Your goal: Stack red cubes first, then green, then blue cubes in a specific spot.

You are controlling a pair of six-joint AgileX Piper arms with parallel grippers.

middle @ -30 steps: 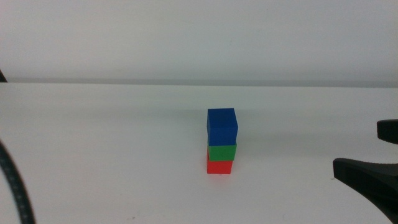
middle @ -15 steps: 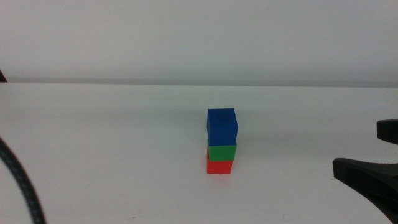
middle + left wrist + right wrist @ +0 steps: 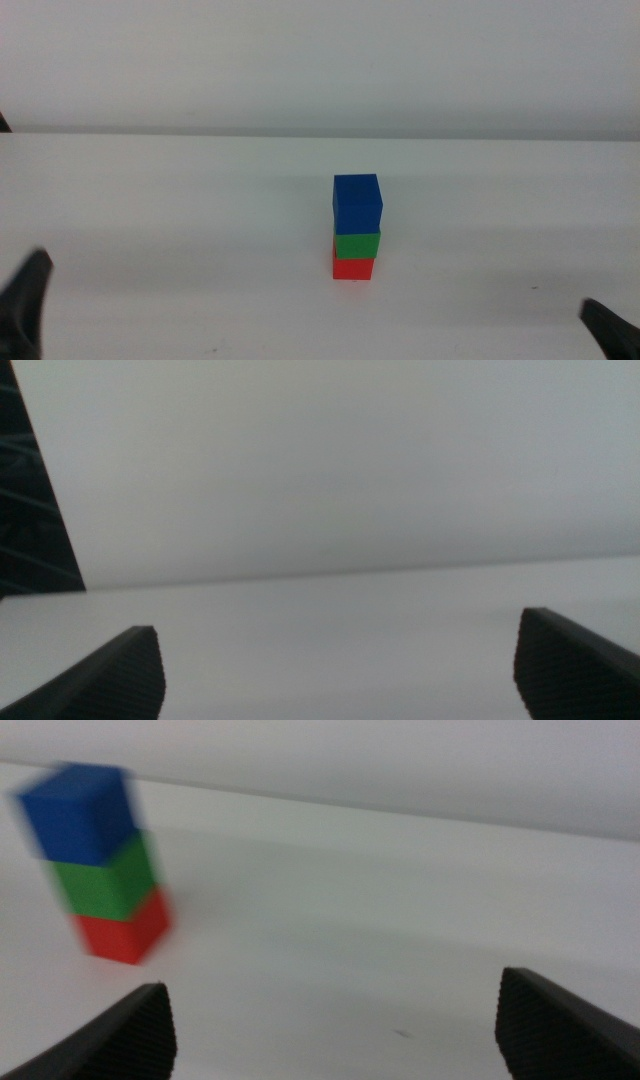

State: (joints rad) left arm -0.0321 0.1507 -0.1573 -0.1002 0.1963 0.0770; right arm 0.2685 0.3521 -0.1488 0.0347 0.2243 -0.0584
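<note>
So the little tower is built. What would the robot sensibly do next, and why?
Probably nothing more than draw both arms fully clear. The blue cube sits on the green cube, which sits on the red cube, so the order looks done. The left gripper and right gripper are open, empty and apart from the stack.

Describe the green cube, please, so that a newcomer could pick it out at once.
On the white table stands one small tower of three cubes near the middle. The green cube is its middle layer, resting on the red cube and carrying the blue cube, the only one sandwiched between two others.
</note>
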